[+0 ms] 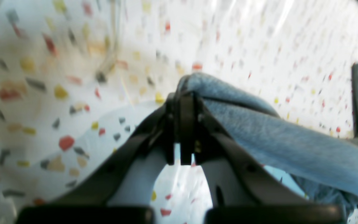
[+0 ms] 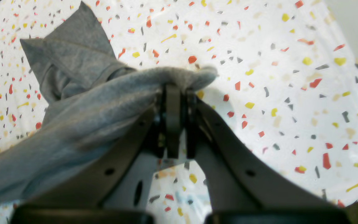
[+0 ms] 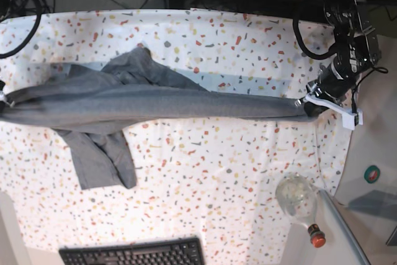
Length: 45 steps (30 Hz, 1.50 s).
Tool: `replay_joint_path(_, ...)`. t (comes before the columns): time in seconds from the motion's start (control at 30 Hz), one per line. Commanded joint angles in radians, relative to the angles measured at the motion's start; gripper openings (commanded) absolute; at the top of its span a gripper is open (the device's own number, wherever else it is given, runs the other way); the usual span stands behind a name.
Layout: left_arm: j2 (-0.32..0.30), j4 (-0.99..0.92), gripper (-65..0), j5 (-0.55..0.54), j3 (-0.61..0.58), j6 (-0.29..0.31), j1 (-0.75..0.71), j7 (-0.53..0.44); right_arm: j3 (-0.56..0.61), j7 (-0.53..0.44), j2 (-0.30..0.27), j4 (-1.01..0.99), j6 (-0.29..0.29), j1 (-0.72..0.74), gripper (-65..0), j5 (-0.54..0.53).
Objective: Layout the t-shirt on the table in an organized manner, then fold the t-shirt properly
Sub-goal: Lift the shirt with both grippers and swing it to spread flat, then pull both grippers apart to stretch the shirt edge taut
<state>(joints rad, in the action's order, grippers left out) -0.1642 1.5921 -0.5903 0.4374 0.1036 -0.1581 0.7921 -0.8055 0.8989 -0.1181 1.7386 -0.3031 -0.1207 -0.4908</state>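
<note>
The left gripper (image 1: 183, 93) and right gripper (image 2: 174, 88) are both clamped on the t-shirt (image 3: 155, 103), arms spread far apart.

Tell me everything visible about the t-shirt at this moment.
The t-shirt is heather dark grey, soft and fuzzy like cotton. It is pulled into a long taut band across the table, bunched rather than flat. The left claw and the right claw are each shut on one end. Loose flaps spill from the band near the right arm's end, one on each side, lying on the table.
</note>
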Motion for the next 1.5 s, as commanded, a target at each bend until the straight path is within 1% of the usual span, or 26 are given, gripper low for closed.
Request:
replay_joint_path(0.0,-0.011,0.038,-65.0,-0.006,0.005,0.006,0.027,-0.021,0.001,-0.022,-0.019,0.013,0.005,0.016,-65.0,-0.007)
replay_joint_path(0.07,0.008,0.064,-65.0,-0.006,0.005,0.006,0.062,-0.018,0.002,-0.016,-0.019,0.01,0.005,0.062,-65.0,-0.006)
replay_joint_path(0.13,0.028,0.073,-65.0,-0.006,-0.015,0.006,0.14,-0.017,0.007,-0.014,-0.032,-0.033,0.005,0.137,-65.0,-0.006)
replay_joint_path(0.17,0.033,0.07,-65.0,-0.003,-0.048,0.006,0.185,-0.017,0.013,-0.014,-0.061,-0.059,0.005,0.184,-65.0,-0.006)
replay_joint_path(0.23,0.036,0.058,-65.0,-0.001,-0.142,0.002,0.286,-0.017,0.07,-0.021,-0.133,-0.131,0.005,0.269,-65.0,-0.006)
replay_joint_path(0.27,0.041,0.046,-65.0,-0.004,-0.191,-0.018,0.341,-0.017,0.102,-0.025,-0.167,-0.167,0.005,0.315,-65.0,-0.007)
replay_joint_path(0.3,0.053,0.034,-65.0,-0.004,-0.237,-0.052,0.403,-0.018,0.123,-0.03,-0.197,-0.2,0.003,0.367,-65.0,-0.007)
replay_joint_path(0.37,0.085,0.011,-65.0,-0.004,-0.3,-0.109,0.523,-0.023,0.16,-0.059,-0.259,-0.263,0.002,0.462,-65.0,-0.007)
replay_joint_path(0.47,0.148,-0.048,-65.0,-0.004,-0.322,-0.115,0.713,-0.026,0.216,-0.113,-0.341,-0.337,0.0,0.606,-65.0,-0.007)
replay_joint_path(0.5,0.167,-0.071,-65.0,-0.004,-0.322,-0.115,0.78,-0.026,0.246,-0.117,-0.372,-0.348,0.0,0.662,-65.0,-0.007)
replay_joint_path(0.57,0.194,-0.077,-65.0,-0.006,-0.322,-0.115,0.866,-0.026,0.292,-0.116,-0.418,-0.342,0.0,0.734,-65.0,-0.007)
replay_joint_path(0.63,0.216,-0.049,-65.0,-0.006,-0.322,-0.117,0.903,-0.026,0.318,-0.116,-0.457,-0.306,0.0,0.767,-65.0,-0.007)
replay_joint_path(0.7,0.216,0.011,-65.0,-0.006,-0.322,-0.117,0.905,-0.02,0.32,-0.091,-0.476,-0.253,0.002,0.769,-65.0,-0.007)
replay_joint_path(0.77,0.213,0.075,-65.0,-0.006,-0.322,-0.117,0.86,-0.018,0.298,-0.021,-0.481,-0.196,0.002,0.741,-65.0,-0.007)
replay_joint_path(0.8,0.202,0.098,-65.0,-0.006,-0.322,-0.117,0.819,-0.018,0.258,0.01,-0.481,-0.168,0.002,0.701,-65.0,-0.007)
replay_joint_path(0.87,0.16,0.138,-65.0,-0.006,-0.323,-0.117,0.719,-0.018,0.197,0.042,-0.473,-0.122,0.002,0.608,-65.0,-0.009)
replay_joint_path(0.9,0.147,0.153,-65.0,-0.006,-0.323,-0.117,0.664,-0.018,0.18,0.049,-0.463,-0.108,0.002,0.559,-65.0,-0.009)
replay_joint_path(1.03,0.094,0.216,-65.0,0.0,-0.323,-0.117,0.392,-0.024,0.114,0.044,-0.374,-0.113,0.002,0.329,-65.0,-0.009)
replay_joint_path(1.1,0.073,0.208,-65.0,0.002,-0.323,-0.117,0.268,-0.027,0.11,0.016,-0.317,-0.156,0.0,0.227,-65.0,-0.007)
replay_joint_path(1.17,0.055,0.149,-65.0,0.002,-0.323,-0.117,0.168,-0.038,0.11,-0.047,-0.271,-0.24,0.0,0.151,-65.0,-0.007)
replay_joint_path(1.23,0.048,0.08,-65.0,0.002,-0.323,-0.117,0.081,-0.101,0.11,-0.116,-0.243,-0.34,0.0,0.097,-65.0,-0.007)
replay_joint_path(1.3,0.045,0.017,-65.0,0.003,-0.332,-0.117,0.002,-0.179,0.11,-0.168,-0.226,-0.417,-0.001,0.057,-65.0,-0.007)
replay_joint_path(1.37,0.033,-0.011,-65.0,0.003,-0.332,-0.117,-0.064,-0.231,0.11,-0.191,-0.222,-0.441,-0.001,0.022,-65.0,-0.007)
replay_joint_path(1.47,0.021,-0.014,-65.0,0.003,-0.325,-0.117,-0.113,-0.241,0.111,-0.192,-0.223,-0.431,-0.001,0.006,-65.0,-0.007)
